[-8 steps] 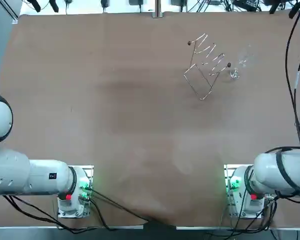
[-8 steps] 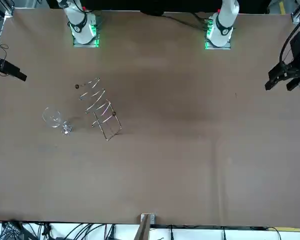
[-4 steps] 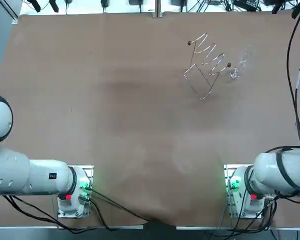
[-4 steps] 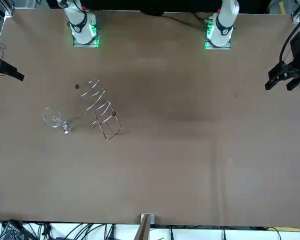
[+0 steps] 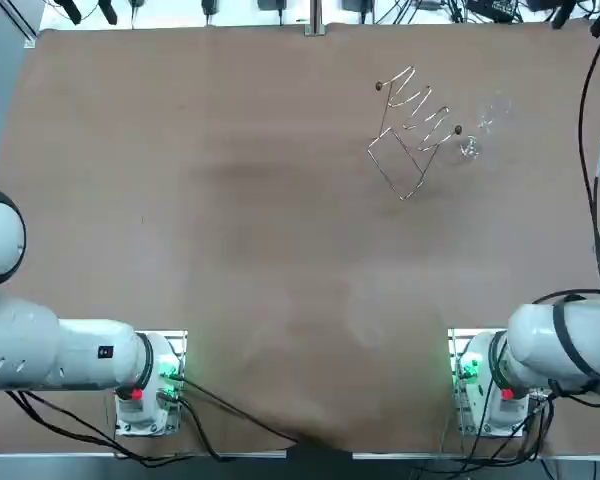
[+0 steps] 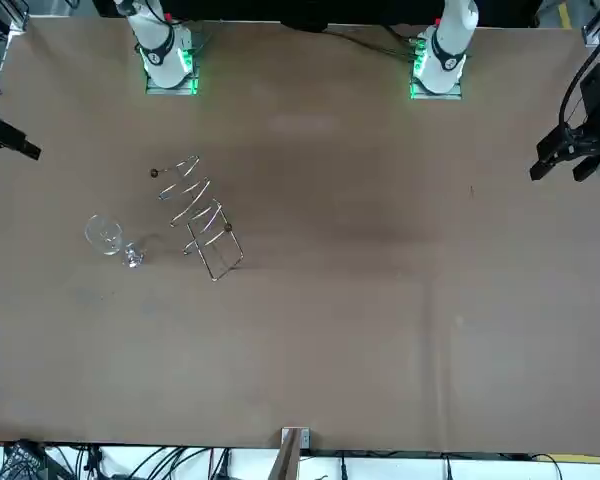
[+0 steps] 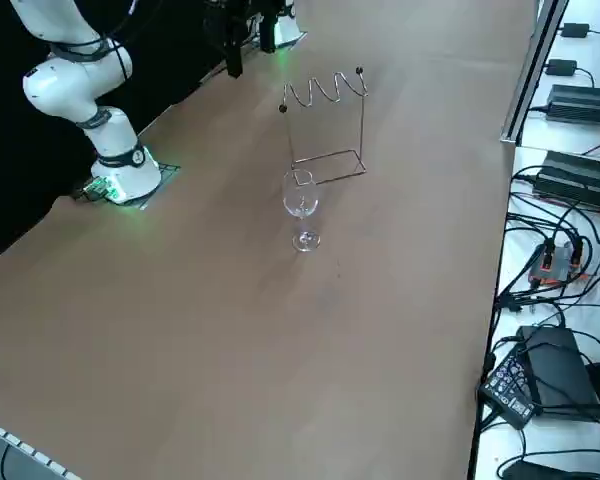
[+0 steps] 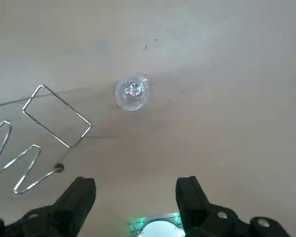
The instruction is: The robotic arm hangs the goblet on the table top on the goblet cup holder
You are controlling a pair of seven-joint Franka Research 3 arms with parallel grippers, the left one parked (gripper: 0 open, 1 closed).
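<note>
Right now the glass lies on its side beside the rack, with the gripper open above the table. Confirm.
No: the glass stands upright on its foot, as the right side view shows. It is beside the rack, and the right gripper hangs open above the table.

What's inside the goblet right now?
Nothing visible: the clear goblet stands upright and empty, and only its own foot shows through the bowl. The open right gripper hangs high above, apart from it, covering nothing.

Top and front views look steeply down on the whole counter (image 5: 230,220) from opposite sides, far off. The right side view slants in nearer. The wrist camera peers down past the spread right claw (image 8: 135,185), high over the goblet (image 8: 132,93) that all four views share.
</note>
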